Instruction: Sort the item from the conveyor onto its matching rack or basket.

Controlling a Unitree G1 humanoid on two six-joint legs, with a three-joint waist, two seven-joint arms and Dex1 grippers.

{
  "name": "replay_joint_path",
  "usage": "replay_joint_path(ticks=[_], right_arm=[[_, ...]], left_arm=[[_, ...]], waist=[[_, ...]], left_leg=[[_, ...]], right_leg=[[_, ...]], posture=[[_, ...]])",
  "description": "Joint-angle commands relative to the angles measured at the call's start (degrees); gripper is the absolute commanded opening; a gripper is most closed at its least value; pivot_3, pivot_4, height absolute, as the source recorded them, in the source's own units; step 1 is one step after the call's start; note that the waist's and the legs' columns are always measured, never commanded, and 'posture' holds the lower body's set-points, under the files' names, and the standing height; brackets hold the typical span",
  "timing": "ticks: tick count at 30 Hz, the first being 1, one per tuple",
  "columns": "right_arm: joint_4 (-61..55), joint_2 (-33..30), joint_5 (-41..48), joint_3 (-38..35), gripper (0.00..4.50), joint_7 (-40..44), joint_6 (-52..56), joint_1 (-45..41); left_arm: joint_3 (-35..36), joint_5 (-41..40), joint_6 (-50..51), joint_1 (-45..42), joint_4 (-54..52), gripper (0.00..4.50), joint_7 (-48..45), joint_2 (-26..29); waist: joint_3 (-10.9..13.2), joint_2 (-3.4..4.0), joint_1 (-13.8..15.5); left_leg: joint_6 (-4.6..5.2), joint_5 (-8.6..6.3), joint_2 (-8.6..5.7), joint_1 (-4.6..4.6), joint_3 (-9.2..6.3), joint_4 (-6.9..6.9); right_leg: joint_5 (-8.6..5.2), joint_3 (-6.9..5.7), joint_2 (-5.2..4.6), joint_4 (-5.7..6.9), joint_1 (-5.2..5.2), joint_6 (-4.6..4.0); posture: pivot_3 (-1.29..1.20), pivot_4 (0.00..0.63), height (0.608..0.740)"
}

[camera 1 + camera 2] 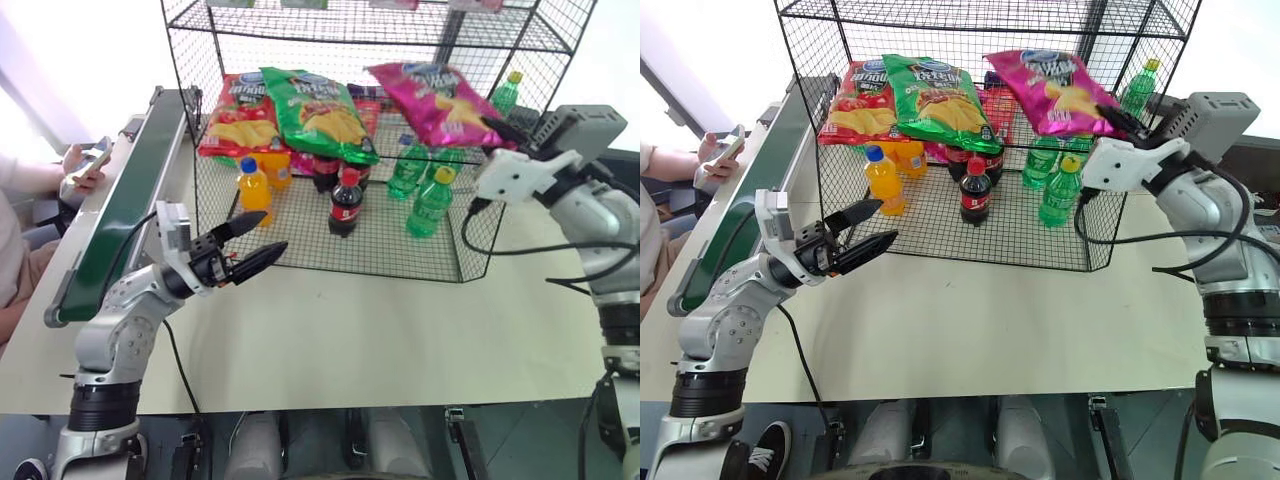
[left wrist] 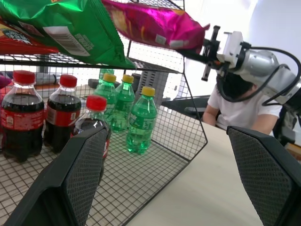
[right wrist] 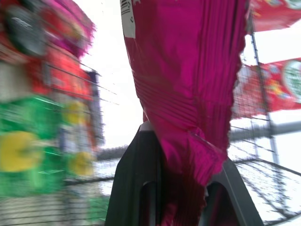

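Left eye view: your right gripper (image 1: pixel 497 130) has its fingers pinched on the near right edge of the magenta-pink chip bag (image 1: pixel 437 99). The bag lies tilted over the middle tier of the black wire rack (image 1: pixel 330 250), at the rack's right side, right of the green chip bag (image 1: pixel 315 110) and the red chip bag (image 1: pixel 240 115). In the right wrist view, the bag's crimped seam (image 3: pixel 188 155) sits between the two black fingers. Below on the rack floor stand green bottles (image 1: pixel 428 203), cola bottles (image 1: pixel 345 204) and an orange bottle (image 1: pixel 253 187). Your left gripper (image 1: pixel 250 241) hovers at the rack's near left corner, fingers spread wide, holding nothing. The conveyor (image 1: pixel 125 205) runs along the left of the table (image 1: pixel 330 330). A person's hand with a phone (image 1: pixel 88 165) is at far left.
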Motion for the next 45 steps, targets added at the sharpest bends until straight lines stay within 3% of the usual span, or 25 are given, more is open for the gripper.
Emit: replay_joint_path(ticks=[1, 9, 12, 13, 20, 28, 38, 45], right_arm=[[2.0, 1.8, -2.5, 1.5, 0.16, -4.3, 3.1, -3.2], [13.2, 2.3, -2.2, 4.5, 0.16, -7.3, 3.8, -10.5], [14.7, 2.4, 1.8, 4.6, 0.16, -3.4, 2.3, -10.3], [14.3, 2.5, 4.2, 4.6, 1.18, -0.5, 2.3, -9.6], [9.8, 0.6, 8.6, 3.9, 4.44, 5.0, 3.0, -8.0], [3.9, -1.7, 18.6, 2.5, 4.44, 16.9, 2.5, -7.3], [-6.2, -1.4, 41.7, -3.5, 4.44, 34.6, 16.6, -3.8], [-13.1, -1.6, 49.2, -5.9, 4.44, 40.7, 20.7, 1.6]], left_arm=[[-0.3, 0.3, -1.3, 1.8, -3.8, 4.33, 0.4, -0.4], [-0.6, 1.3, -2.2, 2.6, -4.9, 4.33, 1.7, -1.0], [-0.7, 1.5, -2.6, 2.7, -5.1, 4.33, 1.8, -1.0], [-0.8, 1.6, -2.8, 2.8, -5.3, 4.33, 1.8, -1.0], [-0.3, 0.9, -2.9, 3.0, -4.9, 4.33, 2.3, -1.0], [0.0, 1.8, -3.5, 1.5, -2.8, 4.33, 0.9, 0.4], [-0.4, 2.0, -3.4, 1.2, -2.5, 4.33, 0.5, 0.4], [-0.1, 2.3, -3.4, 1.3, -2.8, 4.33, 0.8, 0.8]], waist=[[0.0, 0.0, -0.3], [0.0, 0.01, -0.8], [0.0, 0.01, -0.6], [0.0, 0.01, -0.6], [0.0, 0.02, -0.8], [0.0, 0.03, -0.7], [0.0, 0.02, -0.6], [0.0, 0.03, -0.7]], left_leg=[[0.0, 0.0, 0.0, -0.01, 0.0, 0.0], [0.0, 0.0, -0.02, -0.02, 0.0, 0.01], [0.01, 0.0, -0.01, -0.02, -0.02, 0.01], [0.01, 0.0, -0.01, -0.04, -0.02, 0.01], [0.02, 0.0, -0.01, -0.01, -0.02, 0.01], [0.02, 0.0, -0.01, 0.0, -0.01, 0.01], [0.03, -0.01, -0.01, -0.01, -0.01, 0.01], [0.04, -0.02, -0.01, 0.0, -0.01, 0.01]], right_leg=[[0.0, 0.0, 0.0, 0.0, 0.0, 0.0], [0.0, 0.0, -0.03, 0.0, 0.0, 0.0], [0.0, 0.0, -0.03, 0.01, 0.0, 0.0], [0.0, -0.01, -0.03, 0.0, 0.0, 0.0], [0.01, -0.01, -0.04, 0.01, 0.02, 0.01], [0.01, -0.01, -0.03, 0.03, 0.02, 0.01], [0.01, -0.02, -0.04, 0.02, 0.02, 0.01], [0.02, -0.04, -0.05, 0.03, 0.03, 0.01]], posture=[[0.0, 0.15, 0.74], [0.0, 0.15, 0.74], [0.0, 0.15, 0.74], [0.0, 0.15, 0.74], [0.0, 0.15, 0.74], [0.0, 0.15, 0.74], [0.0, 0.15, 0.74], [0.0, 0.15, 0.74]])
